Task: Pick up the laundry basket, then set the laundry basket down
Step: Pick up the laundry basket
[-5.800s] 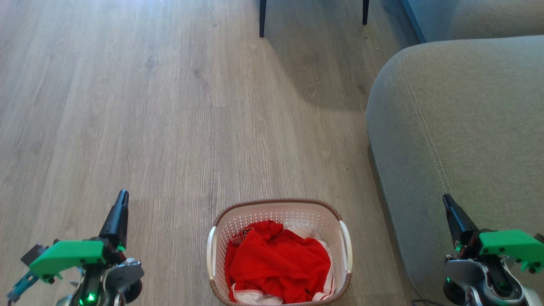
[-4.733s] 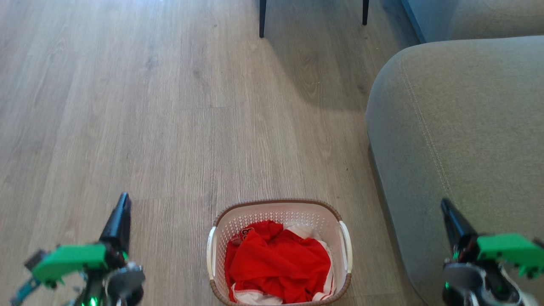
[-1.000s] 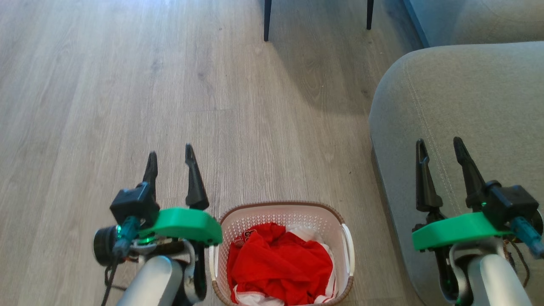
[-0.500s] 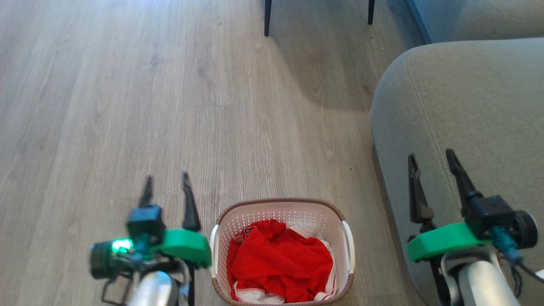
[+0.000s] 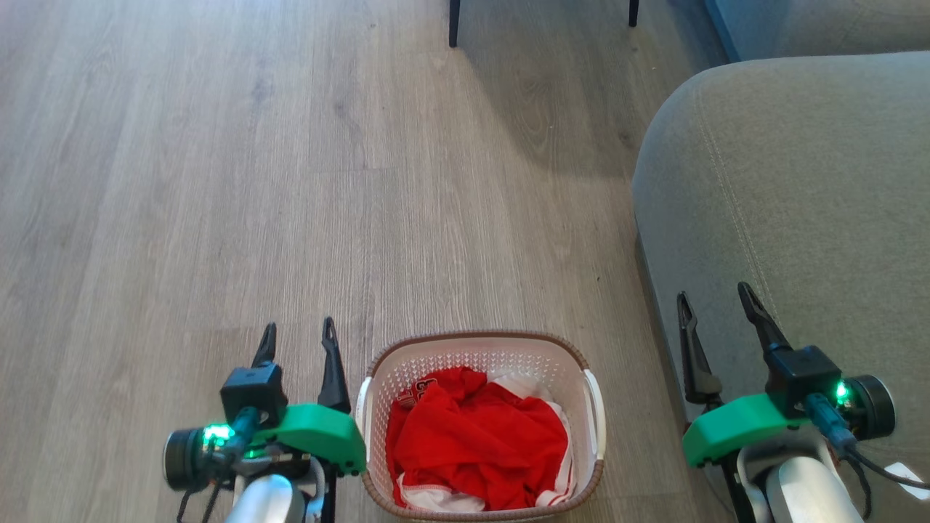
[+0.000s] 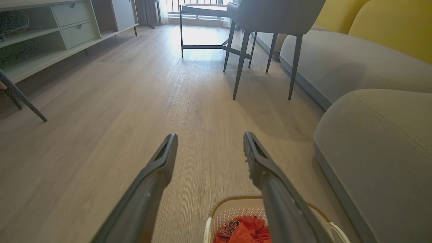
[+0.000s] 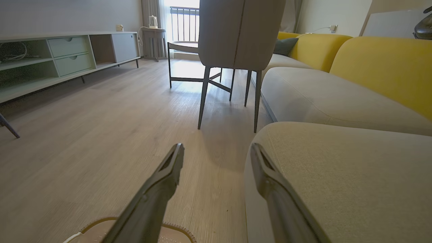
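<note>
Reaching is the step I judge I'm in: the laundry basket [image 5: 479, 336] sits untouched on the wood floor [image 5: 218, 181], low in the head view, between my arms. I count one basket holding one heaped red garment [image 5: 476, 450] with white trim, though the folds may hide a second piece. My left gripper [image 5: 298, 325] hovers just beside the left handle [image 5: 361, 410], fingers spread. My right gripper [image 5: 712, 291], also spread and empty, hangs over the edge of the grey sofa [image 5: 799, 181], apart from the right handle [image 5: 596, 414]. Next I'd bring both in onto the two handles, then close. Two dark chair legs [image 5: 453, 22] stand beyond.
</note>
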### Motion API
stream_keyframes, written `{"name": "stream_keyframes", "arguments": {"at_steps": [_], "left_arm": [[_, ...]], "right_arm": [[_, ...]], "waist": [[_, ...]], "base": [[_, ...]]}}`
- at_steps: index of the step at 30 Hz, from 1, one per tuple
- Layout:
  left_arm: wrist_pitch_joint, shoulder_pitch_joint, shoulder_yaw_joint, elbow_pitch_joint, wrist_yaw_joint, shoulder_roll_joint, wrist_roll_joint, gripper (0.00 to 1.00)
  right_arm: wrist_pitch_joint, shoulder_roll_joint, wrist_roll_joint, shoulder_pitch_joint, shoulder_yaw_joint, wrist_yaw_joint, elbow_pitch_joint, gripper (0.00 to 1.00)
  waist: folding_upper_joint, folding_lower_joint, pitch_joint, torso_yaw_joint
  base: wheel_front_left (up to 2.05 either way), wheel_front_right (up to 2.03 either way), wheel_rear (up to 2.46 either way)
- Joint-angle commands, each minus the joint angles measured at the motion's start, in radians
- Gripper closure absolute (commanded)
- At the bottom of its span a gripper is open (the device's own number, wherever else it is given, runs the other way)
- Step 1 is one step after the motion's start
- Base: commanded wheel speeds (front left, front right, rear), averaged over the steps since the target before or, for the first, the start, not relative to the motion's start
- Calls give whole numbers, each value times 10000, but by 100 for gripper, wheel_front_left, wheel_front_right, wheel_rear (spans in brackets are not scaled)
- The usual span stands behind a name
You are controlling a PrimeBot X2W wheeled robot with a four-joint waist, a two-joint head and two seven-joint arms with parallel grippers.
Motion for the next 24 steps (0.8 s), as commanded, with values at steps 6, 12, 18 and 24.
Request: {"name": "stream_keyframes", "arguments": {"at_steps": [6,12,18,24], "left_arm": [[-109,-513,457,219,-359,-16,-630,0],[-109,-625,448,451,-406,-16,-754,0],[-109,-900,388,821,-437,-16,-920,0],[-109,-1481,266,1804,-616,-16,-1060,0]], "right_arm": [[-130,-26,35,-498,270,71,-65,0],[-130,-88,112,-584,353,71,187,0],[-130,-139,309,-899,476,71,641,0],[-130,-239,635,-1575,802,71,1611,0]], "waist": [[0,-1,166,3],[0,-1,386,34],[0,-1,1073,67],[0,-1,1970,-13]], "base": [[0,0,0],[0,0,0],[0,0,0],[0,0,0]]}}
